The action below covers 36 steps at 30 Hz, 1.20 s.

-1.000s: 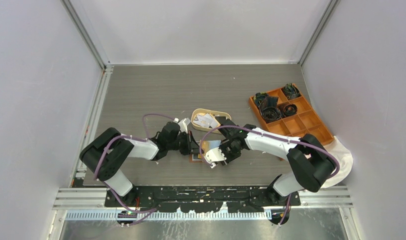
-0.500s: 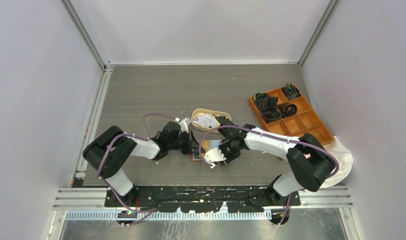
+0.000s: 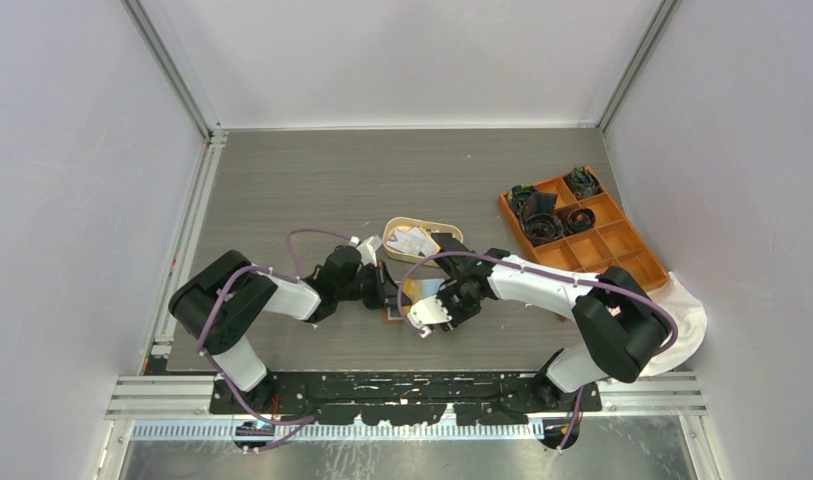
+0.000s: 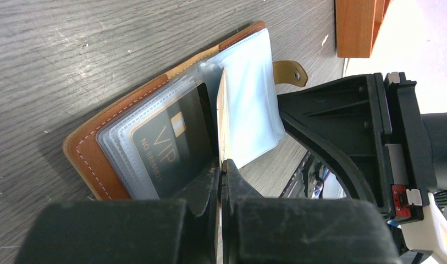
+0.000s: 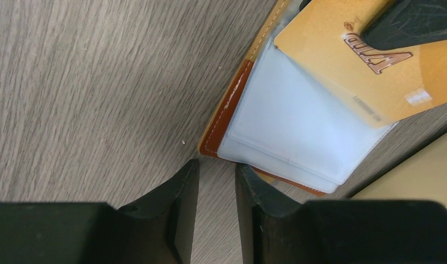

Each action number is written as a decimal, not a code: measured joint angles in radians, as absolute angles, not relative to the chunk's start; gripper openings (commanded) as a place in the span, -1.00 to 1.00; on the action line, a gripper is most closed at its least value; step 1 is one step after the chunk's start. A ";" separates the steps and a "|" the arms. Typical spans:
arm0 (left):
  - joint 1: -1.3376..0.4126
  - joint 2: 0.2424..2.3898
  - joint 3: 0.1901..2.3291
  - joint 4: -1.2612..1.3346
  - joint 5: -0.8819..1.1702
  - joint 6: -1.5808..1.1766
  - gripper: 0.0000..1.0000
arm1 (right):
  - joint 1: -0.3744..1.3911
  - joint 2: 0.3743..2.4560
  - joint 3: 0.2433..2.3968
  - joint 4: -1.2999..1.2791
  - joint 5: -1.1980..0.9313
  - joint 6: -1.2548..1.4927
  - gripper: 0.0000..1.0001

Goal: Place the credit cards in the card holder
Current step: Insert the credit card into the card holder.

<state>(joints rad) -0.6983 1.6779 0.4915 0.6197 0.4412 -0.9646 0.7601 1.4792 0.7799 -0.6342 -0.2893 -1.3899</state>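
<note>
The card holder (image 4: 94, 148) lies open on the table, brown leather with clear sleeves (image 5: 298, 126). A black VIP credit card (image 4: 171, 143) sits in one sleeve. My left gripper (image 4: 221, 165) is shut on a gold credit card (image 4: 222, 121), held on edge among the sleeves; from the right wrist its gold face (image 5: 347, 60) shows. My right gripper (image 5: 216, 168) stands slightly open just off the holder's corner (image 5: 232, 118), with only bare table between its fingers. From above, both grippers meet over the holder (image 3: 394, 312).
A cream oval tray (image 3: 450, 231) with more cards stands just behind the holder. An orange compartmented box (image 3: 622, 245) with dark rolled items is at the right, and a white cloth (image 3: 687, 320) lies beside it. Grey walls enclose the table.
The left arm has crept slightly to the right. Otherwise both grippers and the holder stay as they were.
</note>
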 measured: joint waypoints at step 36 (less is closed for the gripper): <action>-0.700 1.671 0.432 0.721 0.392 -1.015 -1.00 | 0.767 1.482 0.783 -0.636 -0.290 -1.390 -0.29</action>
